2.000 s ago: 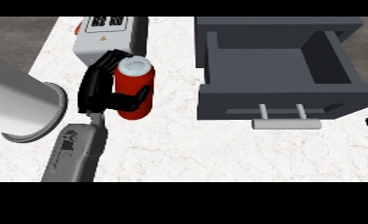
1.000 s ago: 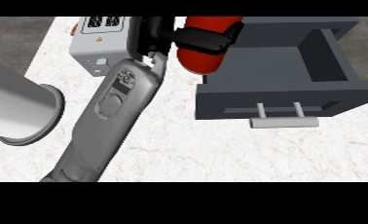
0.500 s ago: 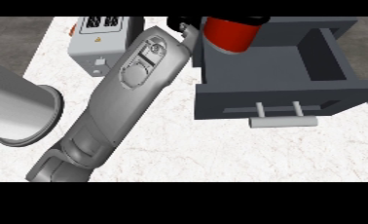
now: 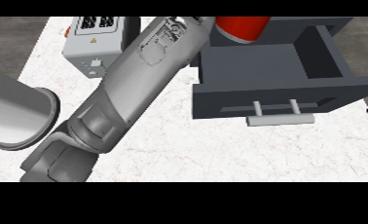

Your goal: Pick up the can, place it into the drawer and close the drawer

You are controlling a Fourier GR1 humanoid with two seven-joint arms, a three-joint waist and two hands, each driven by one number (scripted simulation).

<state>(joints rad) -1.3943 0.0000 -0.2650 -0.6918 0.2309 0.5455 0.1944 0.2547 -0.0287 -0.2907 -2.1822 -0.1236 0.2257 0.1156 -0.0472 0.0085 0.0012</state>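
Red can (image 4: 243,28) sits at the view's top edge, over the back wall of the open drawer (image 4: 273,67). Your left forearm (image 4: 126,89) reaches up to it; hand hidden, grip unreadable. Drawer floor lies nearer you than the can.

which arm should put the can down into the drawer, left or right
Left. Its forearm already reaches across the counter to the red can, which sits above the open drawer. The hand itself is hidden at the top edge, and no right arm shows.
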